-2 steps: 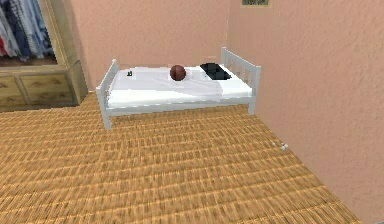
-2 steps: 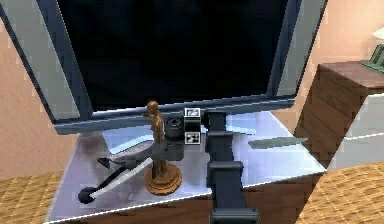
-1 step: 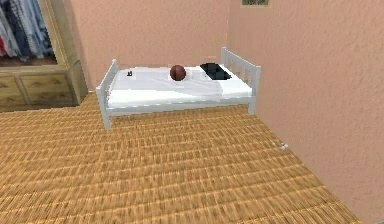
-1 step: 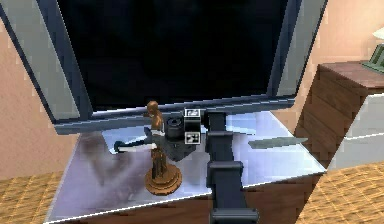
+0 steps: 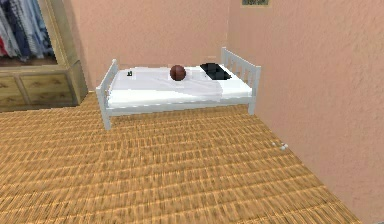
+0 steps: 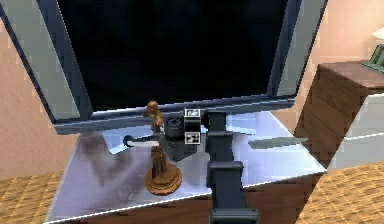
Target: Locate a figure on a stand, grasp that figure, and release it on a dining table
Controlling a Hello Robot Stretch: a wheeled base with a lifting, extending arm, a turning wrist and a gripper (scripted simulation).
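A grey stand (image 6: 110, 175) carries a large dark television (image 6: 170, 50) in the arm side view. A brown figure on a round base (image 6: 161, 170) stands on the stand's top, left of the arm. The figure's upper part shows higher up, in front of the television's lower edge. My arm (image 6: 222, 170) rises from the bottom edge, and the gripper (image 6: 150, 132) reaches left right by that upper part. With the stand and television behind it, I cannot tell whether the gripper holds anything.
In the forward view, a white-framed bed (image 5: 180, 95) holds a brown ball (image 5: 178, 72) and a dark flat item (image 5: 215, 71). A wooden wardrobe (image 5: 40, 70) with hanging clothes stands at the left, a pink wall (image 5: 320, 90) at the right. A dresser (image 6: 345, 115) stands right of the stand.
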